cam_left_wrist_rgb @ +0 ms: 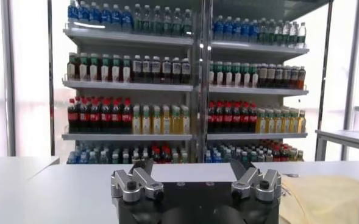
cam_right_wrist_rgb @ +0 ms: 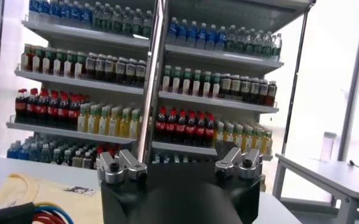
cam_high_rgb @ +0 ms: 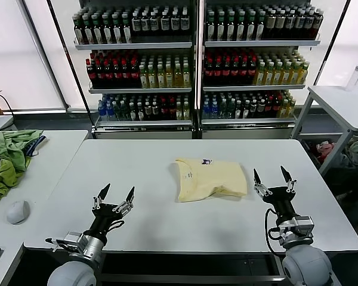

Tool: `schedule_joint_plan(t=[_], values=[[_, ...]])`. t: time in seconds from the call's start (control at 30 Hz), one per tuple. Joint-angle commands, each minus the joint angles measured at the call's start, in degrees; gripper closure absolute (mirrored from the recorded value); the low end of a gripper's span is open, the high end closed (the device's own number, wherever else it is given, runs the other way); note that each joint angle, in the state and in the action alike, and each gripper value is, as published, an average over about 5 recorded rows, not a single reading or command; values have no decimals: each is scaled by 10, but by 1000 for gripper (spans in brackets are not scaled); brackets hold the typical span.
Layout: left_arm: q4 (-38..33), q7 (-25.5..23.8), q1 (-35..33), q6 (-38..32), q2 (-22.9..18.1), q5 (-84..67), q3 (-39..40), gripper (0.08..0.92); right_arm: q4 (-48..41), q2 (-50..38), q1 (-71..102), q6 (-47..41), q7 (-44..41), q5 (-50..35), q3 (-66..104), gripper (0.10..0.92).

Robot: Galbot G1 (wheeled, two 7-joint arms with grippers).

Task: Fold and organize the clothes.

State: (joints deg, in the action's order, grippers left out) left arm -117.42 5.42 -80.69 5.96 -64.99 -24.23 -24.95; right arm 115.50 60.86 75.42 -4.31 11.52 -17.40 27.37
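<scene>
The pale yellow T-shirt [cam_high_rgb: 210, 177] lies folded into a rough rectangle on the white table [cam_high_rgb: 143, 173], right of centre, its small dark neck label facing the shelves. My left gripper [cam_high_rgb: 114, 195] stands open near the front left of the table, well apart from the shirt. On the other side, my right gripper [cam_high_rgb: 271, 176] is open too, just right of the shirt's edge and not touching it. Part of the yellow T-shirt [cam_left_wrist_rgb: 334, 193] shows in the left wrist view, and the T-shirt [cam_right_wrist_rgb: 30, 192] with its label shows in the right wrist view. Nothing is between either gripper's fingers.
A heap of green and purple garments [cam_high_rgb: 9, 158] and a grey mouse [cam_high_rgb: 18, 211] lie on the side table at left. Bottle shelves [cam_high_rgb: 194, 59] stand behind the table. Another white table [cam_high_rgb: 346, 104] with cloth under it is at the right.
</scene>
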Motion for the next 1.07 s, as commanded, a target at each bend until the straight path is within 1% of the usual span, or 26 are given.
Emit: schedule_joint_plan(t=[0.03, 0.2, 0.43, 1.07], values=[[-1, 0, 0, 0, 1, 0, -1, 177, 1, 1, 0, -1, 2, 1, -2, 203], [-1, -1, 0, 0, 1, 0, 0, 177, 5, 0, 1, 3, 11, 12, -3, 203], [-5, -2, -2, 0, 3, -1, -3, 177, 15, -2, 8, -14, 13, 25, 2, 203], [-14, -3, -9, 0, 4, -1, -7, 177, 27, -1, 15, -36, 23, 25, 16, 203]])
